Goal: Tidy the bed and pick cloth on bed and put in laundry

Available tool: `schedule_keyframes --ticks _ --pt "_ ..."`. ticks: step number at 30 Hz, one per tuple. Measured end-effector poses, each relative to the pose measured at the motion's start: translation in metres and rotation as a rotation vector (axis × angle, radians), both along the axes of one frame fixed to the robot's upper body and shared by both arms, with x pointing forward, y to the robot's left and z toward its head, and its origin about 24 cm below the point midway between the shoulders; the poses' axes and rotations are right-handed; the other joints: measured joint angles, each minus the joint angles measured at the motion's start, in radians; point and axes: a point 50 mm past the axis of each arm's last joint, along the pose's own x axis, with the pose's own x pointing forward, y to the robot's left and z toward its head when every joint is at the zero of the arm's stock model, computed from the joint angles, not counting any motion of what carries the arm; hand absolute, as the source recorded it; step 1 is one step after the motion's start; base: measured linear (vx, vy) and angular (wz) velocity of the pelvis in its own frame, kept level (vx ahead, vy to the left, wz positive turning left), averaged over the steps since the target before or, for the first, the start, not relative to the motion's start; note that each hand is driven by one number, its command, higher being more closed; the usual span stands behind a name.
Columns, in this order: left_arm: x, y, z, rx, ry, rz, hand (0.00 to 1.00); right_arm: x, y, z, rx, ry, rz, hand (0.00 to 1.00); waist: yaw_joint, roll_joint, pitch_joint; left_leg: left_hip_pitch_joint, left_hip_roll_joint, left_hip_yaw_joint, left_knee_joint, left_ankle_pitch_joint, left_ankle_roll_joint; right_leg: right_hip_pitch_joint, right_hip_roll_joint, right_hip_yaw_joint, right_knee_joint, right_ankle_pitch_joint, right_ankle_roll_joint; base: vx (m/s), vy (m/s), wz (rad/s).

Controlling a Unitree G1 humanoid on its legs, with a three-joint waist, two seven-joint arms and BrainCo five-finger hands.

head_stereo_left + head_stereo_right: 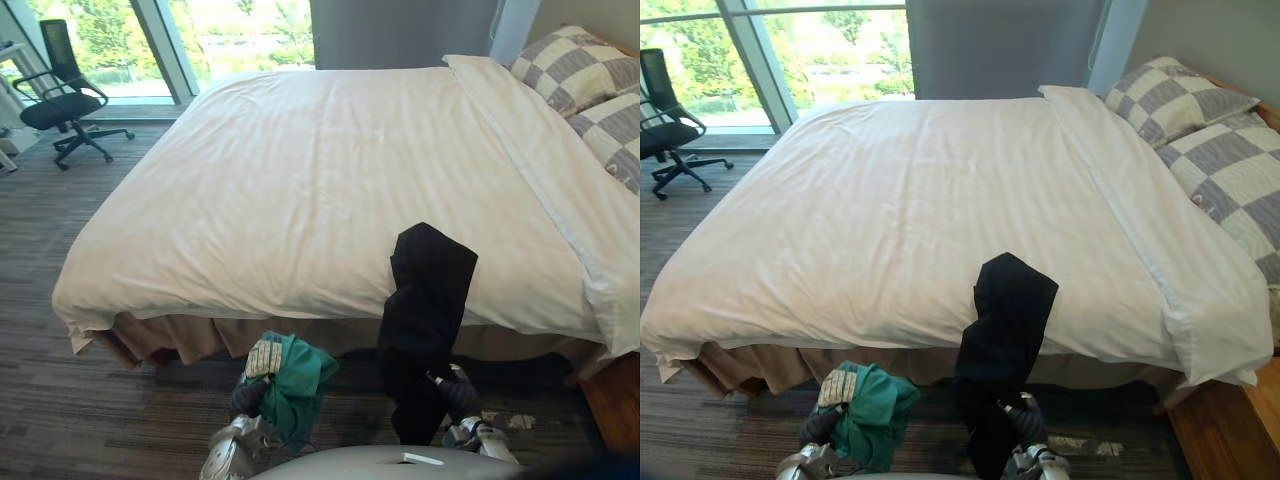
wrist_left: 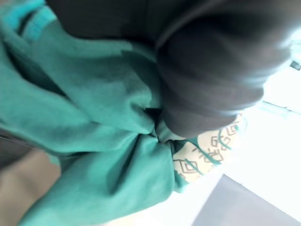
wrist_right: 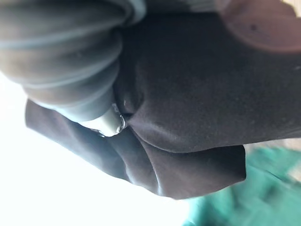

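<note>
Collecting step: left hand [image 1: 248, 397] clenched on green cloth [image 1: 300, 385] just below the bed [image 1: 300, 180] edge; right hand [image 1: 458, 392] gripping black cloth [image 1: 430, 290], top draped over that edge; next, probably: pull clear, carry both to laundry.

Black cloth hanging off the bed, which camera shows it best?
The left eye view: the black cloth shows whole, from the bed down to the right hand. The right eye view is much the same. The right wrist view gives a close fold; the left wrist view looks at a green cloth.
</note>
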Motion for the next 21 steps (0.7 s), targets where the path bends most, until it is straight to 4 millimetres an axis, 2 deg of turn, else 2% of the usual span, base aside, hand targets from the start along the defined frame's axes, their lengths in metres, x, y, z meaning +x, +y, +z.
schedule_keyframes --ticks 2,3,4,8,10,11,13,15,18,19,21 --pt "0.003 -0.009 0.002 -0.006 0.002 -0.007 1.0 -0.007 0.0 -0.002 0.01 0.031 0.015 1.0 0.0 0.0 0.005 -0.001 -0.017 -0.053 0.018 -0.01 0.015 -0.045 -0.046 0.009 0.175 -0.014 0.006 0.0 0.026 0.88" --pt "-0.002 -0.008 0.001 0.012 0.019 0.005 1.0 -0.014 0.0 -0.006 0.034 0.065 0.012 1.0 -0.003 -0.002 0.014 -0.01 -0.027 -0.106 0.046 -0.021 0.026 -0.085 -0.068 0.074 0.304 -0.007 -0.007 0.0 0.027 0.83" --pt "-0.002 -0.007 0.002 0.019 0.022 0.019 1.0 -0.015 0.003 -0.005 0.047 0.065 0.016 1.0 -0.004 -0.012 0.013 -0.014 -0.031 -0.128 0.051 -0.024 0.032 -0.093 -0.072 0.101 0.335 -0.005 -0.009 0.02 0.012 0.97" --pt "-0.009 0.002 0.002 0.046 0.049 0.064 1.0 -0.025 0.01 -0.006 0.098 0.075 0.05 1.0 0.004 -0.04 0.011 -0.069 -0.038 -0.231 0.066 -0.018 0.044 -0.08 -0.035 0.224 0.329 0.005 -0.021 0.03 -0.048 0.85" --pt "-0.004 0.008 0.021 0.322 -0.054 0.1 1.0 -0.029 0.014 -0.005 0.116 0.07 0.088 1.0 0.009 -0.047 0.012 -0.112 -0.044 -0.296 0.067 -0.009 0.056 -0.047 -0.017 0.255 0.273 0.009 -0.016 0.02 -0.088 1.09" --pt "0.0 0.008 0.029 0.34 -0.099 0.116 1.0 -0.031 0.014 -0.005 0.119 0.071 0.095 1.0 0.011 -0.046 0.013 -0.117 -0.045 -0.311 0.067 -0.008 0.057 -0.031 -0.017 0.247 0.255 0.012 -0.01 0.05 -0.083 1.07" --pt "0.014 0.014 0.058 0.374 -0.263 0.174 1.0 -0.031 0.017 -0.004 0.132 0.065 0.118 1.0 0.028 -0.042 0.011 -0.127 -0.05 -0.337 0.071 -0.007 0.06 0.04 -0.025 0.19 0.193 0.022 0.007 0.06 -0.096 1.01" --pt "0.017 0.017 0.065 0.372 -0.306 0.205 1.0 -0.031 0.019 -0.004 0.137 0.061 0.13 1.0 0.048 -0.037 0.01 -0.131 -0.061 -0.366 0.075 -0.004 0.064 0.069 -0.033 0.157 0.173 0.027 0.015 0.06 -0.069 0.7" --pt "0.007 0.024 0.064 0.314 -0.355 0.251 1.0 -0.024 0.028 0.0 0.151 0.019 0.16 1.0 0.069 -0.04 0.006 -0.171 -0.1 -0.45 0.079 0.015 0.081 0.102 -0.058 0.055 0.152 0.033 0.024 0.13 -0.101 0.98" --pt "-0.004 0.026 0.058 0.304 -0.357 0.256 1.0 -0.02 0.031 -0.001 0.153 0.005 0.169 1.0 0.088 -0.05 0.001 -0.186 -0.118 -0.48 0.069 0.039 0.077 0.109 -0.067 0.018 0.139 0.033 0.024 0.19 -0.082 1.06" --pt "-0.017 0.022 0.043 0.254 -0.326 0.238 1.0 -0.015 0.034 -0.006 0.156 0.018 0.165 1.0 0.106 -0.065 -0.002 -0.216 -0.157 -0.506 0.069 0.082 0.102 0.132 -0.08 -0.058 0.131 0.043 0.027 0.19 -0.065 1.34"
